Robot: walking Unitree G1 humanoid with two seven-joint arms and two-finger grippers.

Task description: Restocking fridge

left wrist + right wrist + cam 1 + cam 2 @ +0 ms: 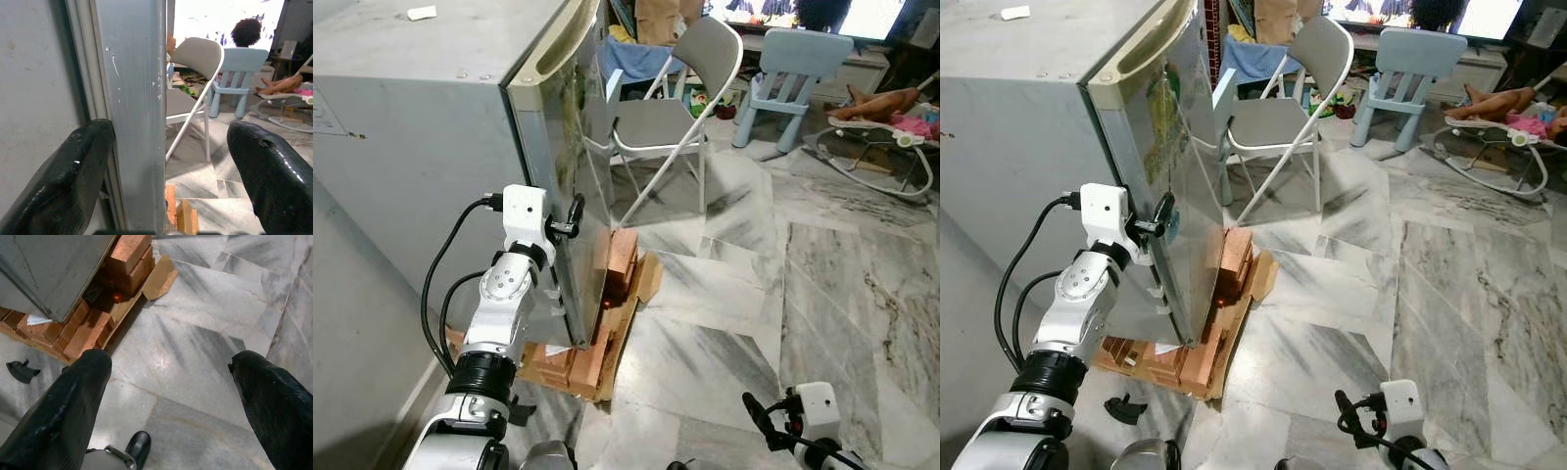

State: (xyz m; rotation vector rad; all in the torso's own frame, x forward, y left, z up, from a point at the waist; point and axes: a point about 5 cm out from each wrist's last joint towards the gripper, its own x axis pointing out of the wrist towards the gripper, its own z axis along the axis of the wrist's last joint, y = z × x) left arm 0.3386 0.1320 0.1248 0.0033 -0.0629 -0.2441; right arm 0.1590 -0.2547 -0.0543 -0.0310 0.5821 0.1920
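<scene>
Fridge point(421, 147): grey boxy metal cabinet with scuffed, dusty top, standing left of centre on a base of stacked red bricks point(619, 264) and flattened brown cardboard point(649, 277). Door point(134, 107) is brushed silver with small white chips and a reflective front face; cream moulded handle strip point(553, 44) runs along its top edge.

Left pincer point(570, 217) is raised at the door's free edge, fingers spread wide and straddling it. In the left wrist view one glossy black finger point(63, 181) sits at the gasket side and the other is out in front of the door face. Can't tell if either pad actually touches. Nothing clamped.

Right pincer point(168, 396) hangs low over the grey-veined marble floor point(773, 284), rounded fingers wide apart, empty.

Behind: grey folding chair point(680, 113) with white tube frame, pale blue plastic child chair point(793, 69).
</scene>
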